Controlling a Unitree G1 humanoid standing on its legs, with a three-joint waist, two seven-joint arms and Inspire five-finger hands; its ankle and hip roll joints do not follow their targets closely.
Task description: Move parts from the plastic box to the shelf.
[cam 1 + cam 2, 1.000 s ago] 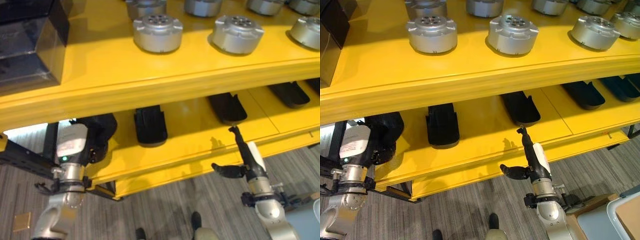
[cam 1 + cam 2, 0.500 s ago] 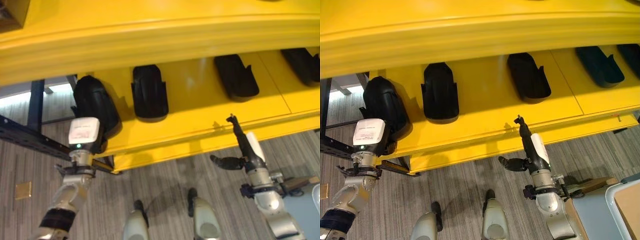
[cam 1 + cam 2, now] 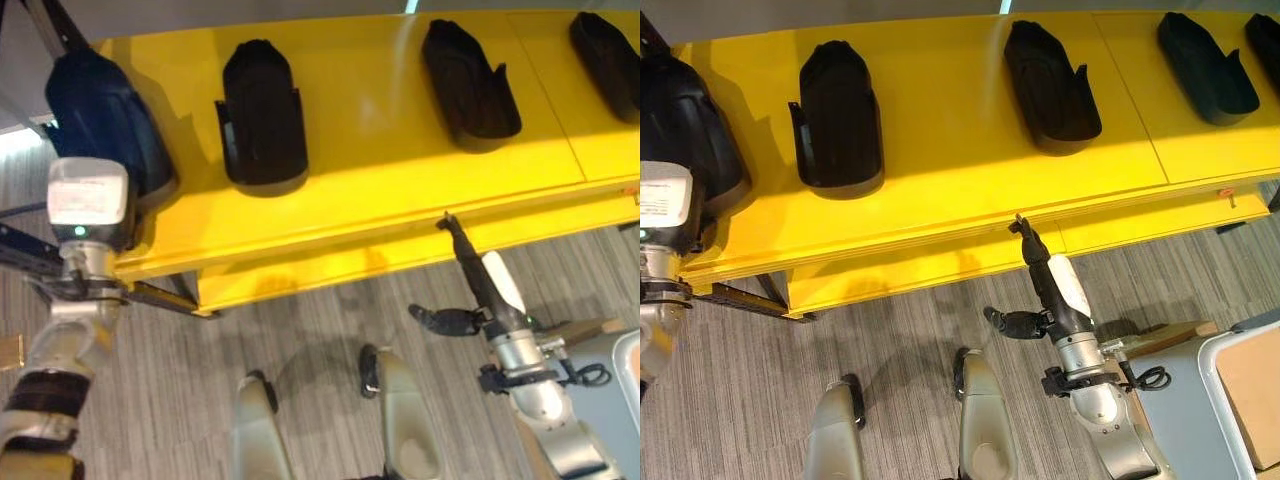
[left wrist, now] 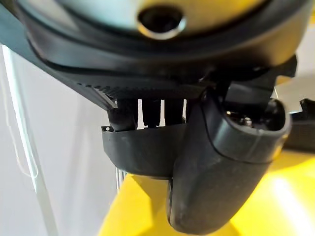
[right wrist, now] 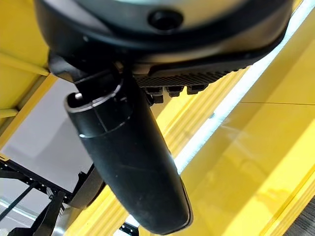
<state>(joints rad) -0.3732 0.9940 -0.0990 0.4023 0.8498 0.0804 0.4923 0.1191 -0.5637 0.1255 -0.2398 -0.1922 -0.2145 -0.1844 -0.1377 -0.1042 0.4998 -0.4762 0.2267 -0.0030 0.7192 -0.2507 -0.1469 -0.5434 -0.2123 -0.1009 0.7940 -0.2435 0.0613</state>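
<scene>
Nearest the robot, the right hand (image 3: 1050, 295) points straight, relaxed fingers at the front lip of the yellow shelf (image 3: 940, 215), thumb out sideways, holding nothing. At the shelf's left corner the left hand (image 3: 85, 215) presses against a black moulded part (image 3: 95, 110); its fingers are hidden (so I cannot tell their grip), probably seating the part. Further back lie three more black parts (image 3: 262, 115), open side up, spaced apart.

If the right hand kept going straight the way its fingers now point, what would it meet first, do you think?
Most likely the front edge of the yellow shelf. The right hand, fingers straight, points up toward it, its fingertips already at that edge. Depth is unclear, so it may pass just over the lip onto bare shelf surface.
</scene>
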